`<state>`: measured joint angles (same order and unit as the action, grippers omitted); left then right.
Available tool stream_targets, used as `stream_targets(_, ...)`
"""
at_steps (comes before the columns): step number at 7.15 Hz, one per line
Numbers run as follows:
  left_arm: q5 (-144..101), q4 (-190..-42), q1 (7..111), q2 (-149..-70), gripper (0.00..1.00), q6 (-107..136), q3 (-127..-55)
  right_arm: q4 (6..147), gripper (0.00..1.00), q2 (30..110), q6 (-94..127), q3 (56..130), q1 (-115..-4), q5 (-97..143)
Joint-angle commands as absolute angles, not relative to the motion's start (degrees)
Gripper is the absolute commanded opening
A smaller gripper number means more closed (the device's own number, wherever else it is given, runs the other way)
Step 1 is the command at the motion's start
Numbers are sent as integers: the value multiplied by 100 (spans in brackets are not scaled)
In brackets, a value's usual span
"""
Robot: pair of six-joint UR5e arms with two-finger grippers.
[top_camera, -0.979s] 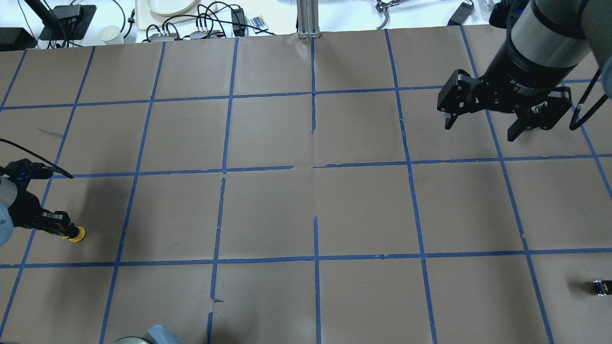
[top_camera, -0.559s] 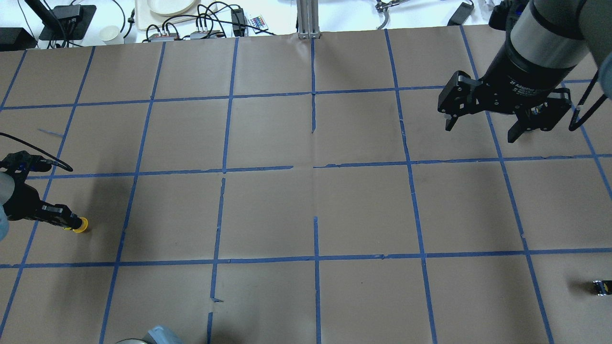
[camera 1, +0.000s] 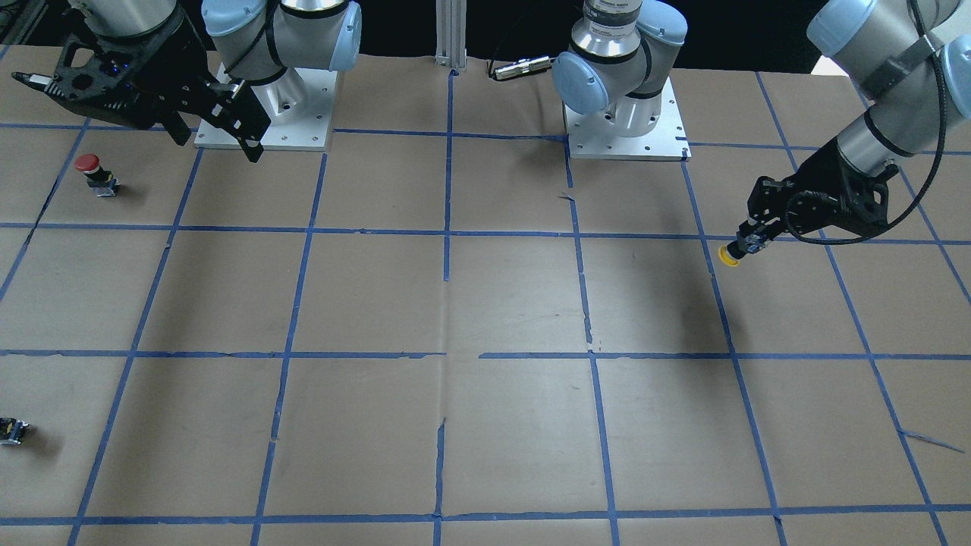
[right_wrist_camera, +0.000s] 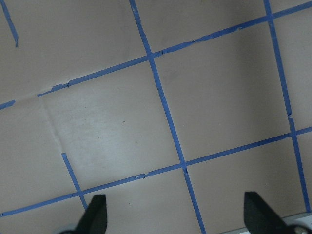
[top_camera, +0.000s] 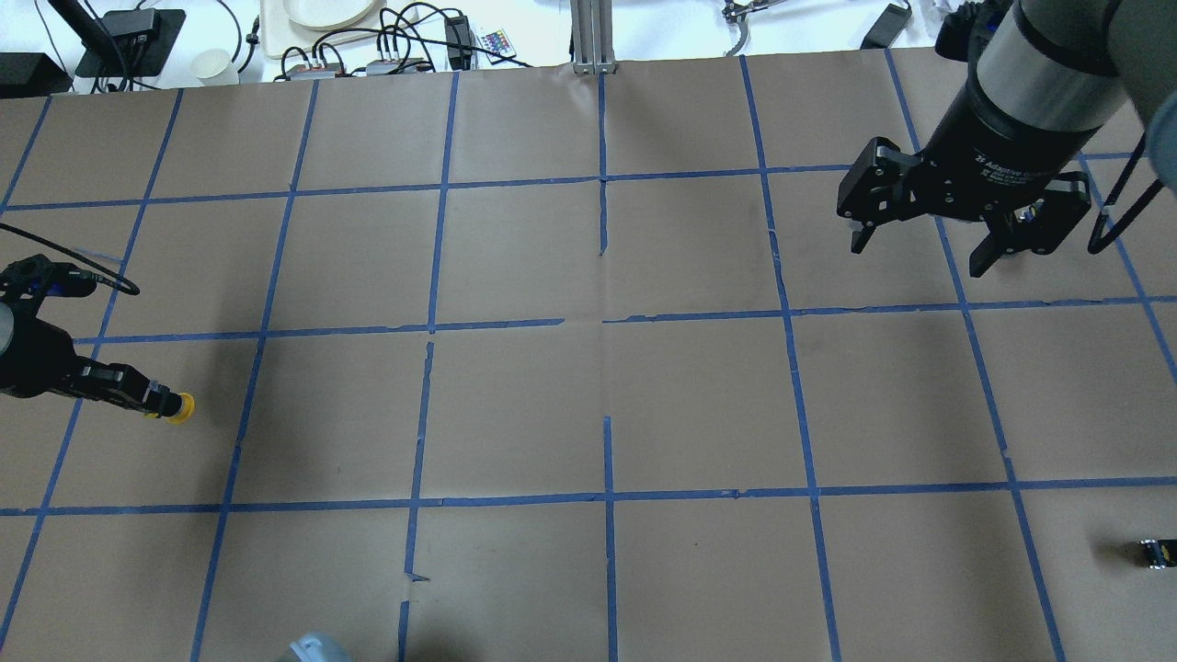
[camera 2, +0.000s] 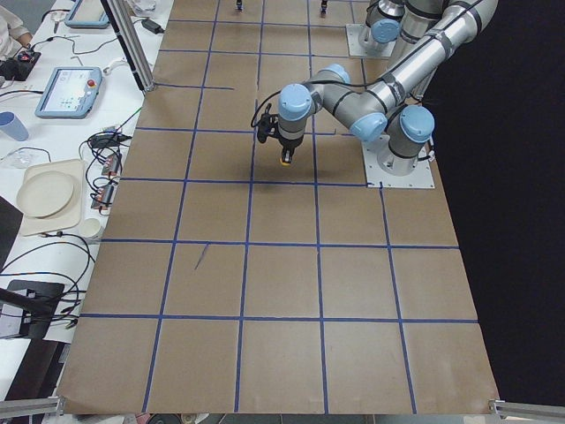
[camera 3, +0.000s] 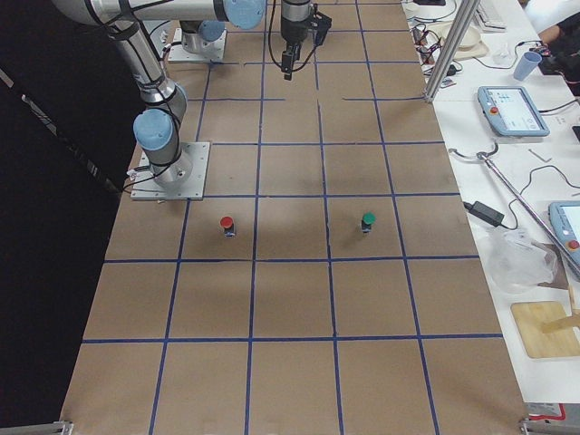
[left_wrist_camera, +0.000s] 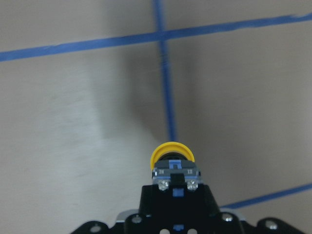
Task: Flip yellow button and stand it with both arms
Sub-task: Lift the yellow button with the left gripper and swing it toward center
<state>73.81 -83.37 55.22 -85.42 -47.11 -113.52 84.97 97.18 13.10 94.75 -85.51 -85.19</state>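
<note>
The silver-grey left arm [camera 1: 872,129] reaches out beyond its white base plate [camera 1: 660,140], wrist bent so the left claw [top_camera: 152,402] points nearly straight down. The claw is clamped on the grey base of the one yellow mushroom-capped push-button [top_camera: 184,408], cap outward, above the brown paper counter [top_camera: 515,405]. Far from that plate, the right arm [top_camera: 1039,74] is raised, its right claw [top_camera: 916,259] spread wide and empty. One red-capped button [camera 1: 89,163] and one green-capped button [camera 3: 367,220] sit on the counter.
</note>
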Motion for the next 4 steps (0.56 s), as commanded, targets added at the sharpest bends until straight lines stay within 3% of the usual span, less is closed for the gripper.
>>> stream_targets(1, 6567, -9122, 6726, -8525, 11, -4074, -10673, 8150, 100, 9712, 1684, 9475, -7923, -7286)
stream_targets(4, 5215, -9335, 8195, -9077, 8, -1626, -9627, 7254, 100, 9494, 2993, 9405, -7331, -5488)
